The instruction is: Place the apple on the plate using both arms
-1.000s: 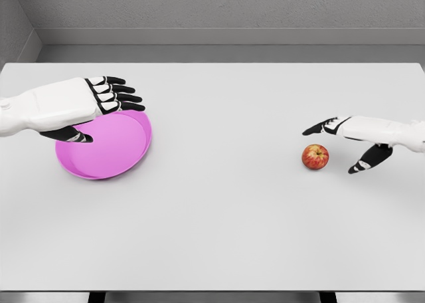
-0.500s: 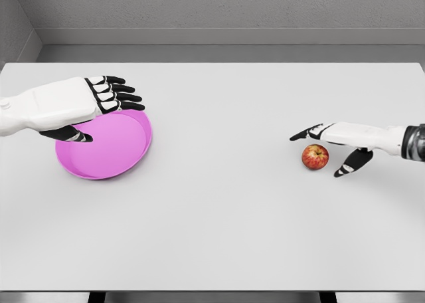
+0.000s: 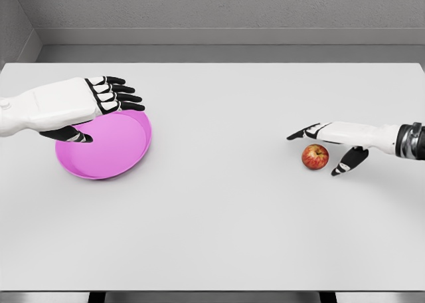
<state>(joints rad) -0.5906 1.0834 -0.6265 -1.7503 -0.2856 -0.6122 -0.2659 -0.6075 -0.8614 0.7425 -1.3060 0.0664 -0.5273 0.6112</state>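
We see a wide, pale grey worktop point(image 3: 219, 230) filling most of the view, evenly lit, with only soft shadows on its matte surface. Behind the worktop's far edge lies a strip of darker grey floor point(image 3: 232, 53), and beyond that a rough grey wall point(image 3: 226, 4). A second wall point(image 3: 12, 24) meets it left of the worktop.

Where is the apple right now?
The apple sits on the table's right side in the head view, just under the open right hand, far from the pink plate.
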